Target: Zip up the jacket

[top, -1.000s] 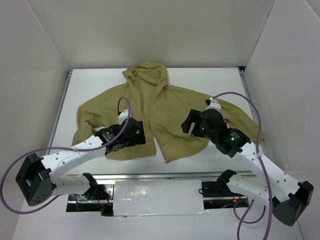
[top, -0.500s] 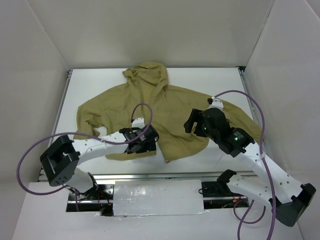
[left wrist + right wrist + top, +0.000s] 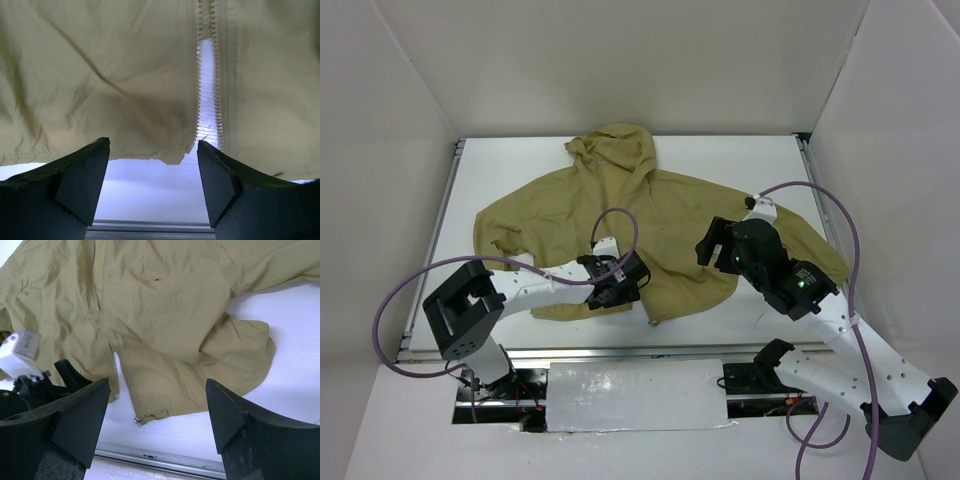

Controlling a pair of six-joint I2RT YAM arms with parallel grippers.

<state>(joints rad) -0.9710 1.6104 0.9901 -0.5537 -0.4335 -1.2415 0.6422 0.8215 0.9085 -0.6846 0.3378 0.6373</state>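
At the left we see the left gripper [image 3: 152,150] spread wide and holding nothing, low over the hem of the jacket [image 3: 620,200]. Its purple cable [image 3: 633,232] loops above the fabric there. The jacket lies flat on the white table [image 3: 740,165], hood towards the far wall. The zipper [image 3: 218,100] is parted at the bottom, with table showing between the teeth. Further right, the right gripper [image 3: 157,390] hangs over the other front panel, jaws also apart and empty, and the left arm's wrist intrudes into the left edge of its view.
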